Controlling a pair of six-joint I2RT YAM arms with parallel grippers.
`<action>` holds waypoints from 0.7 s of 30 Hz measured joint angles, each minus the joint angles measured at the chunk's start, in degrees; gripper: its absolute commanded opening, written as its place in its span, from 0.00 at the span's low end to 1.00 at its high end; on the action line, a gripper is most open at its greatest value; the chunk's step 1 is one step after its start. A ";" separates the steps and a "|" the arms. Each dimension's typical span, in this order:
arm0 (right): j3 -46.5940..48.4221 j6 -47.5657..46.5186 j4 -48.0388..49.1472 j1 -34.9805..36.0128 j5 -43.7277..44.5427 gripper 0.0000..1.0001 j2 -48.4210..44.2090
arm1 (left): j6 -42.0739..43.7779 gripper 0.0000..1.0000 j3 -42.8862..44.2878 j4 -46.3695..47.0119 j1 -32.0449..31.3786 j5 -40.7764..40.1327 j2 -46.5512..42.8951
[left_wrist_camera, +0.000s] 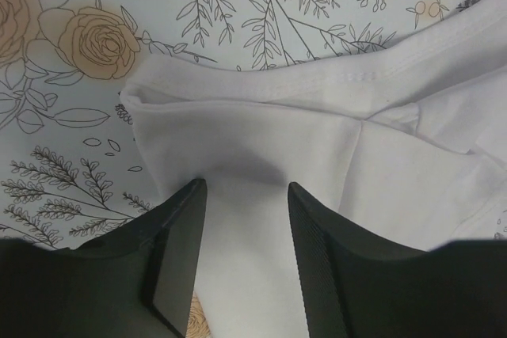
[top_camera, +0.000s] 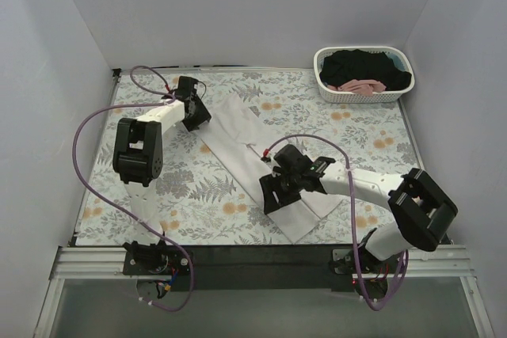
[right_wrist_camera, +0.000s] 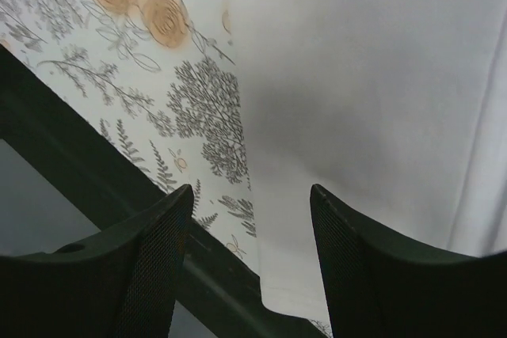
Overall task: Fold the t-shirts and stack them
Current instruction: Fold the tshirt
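The left fingers [left_wrist_camera: 170, 259] stand parted and released over a folded corner of the white t-shirt [left_wrist_camera: 333, 156]; whether their tips touch the cloth is unclear. The right fingers [right_wrist_camera: 150, 267] gape wide, holding nothing, above the shirt's hem. The shirt lies as a long diagonal strip mid-frame on the floral tablecloth [top_camera: 372, 128]. Upper right, a white lattice basket [top_camera: 363, 96] holds black [top_camera: 360, 65] and pink [top_camera: 356, 85] garments.

One white t-shirt [top_camera: 234, 136]. One basket [top_camera: 356, 97] at the table's [top_camera: 111, 203] far right corner, holding one black garment [top_camera: 366, 63] and one pink garment [top_camera: 356, 85]. Two grippers: left gripper [top_camera: 198, 121], right gripper [top_camera: 277, 189].
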 measured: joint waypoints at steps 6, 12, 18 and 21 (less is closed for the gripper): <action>16.04 -4.81 -2.19 -1.20 -0.94 0.68 6.23 | 1.36 0.64 -1.81 -0.50 0.07 -0.85 -4.94; 36.37 -11.56 -1.70 -4.00 -3.28 0.67 19.41 | 2.73 0.71 -13.40 0.92 0.07 -2.93 -32.79; 51.52 -15.39 0.85 -5.57 -5.46 0.67 34.69 | 3.98 0.74 -30.38 4.59 -0.52 -3.74 -57.00; 56.22 -16.06 2.71 -6.32 -6.12 0.67 41.07 | 4.26 0.74 -38.73 4.02 -0.76 -2.95 -60.35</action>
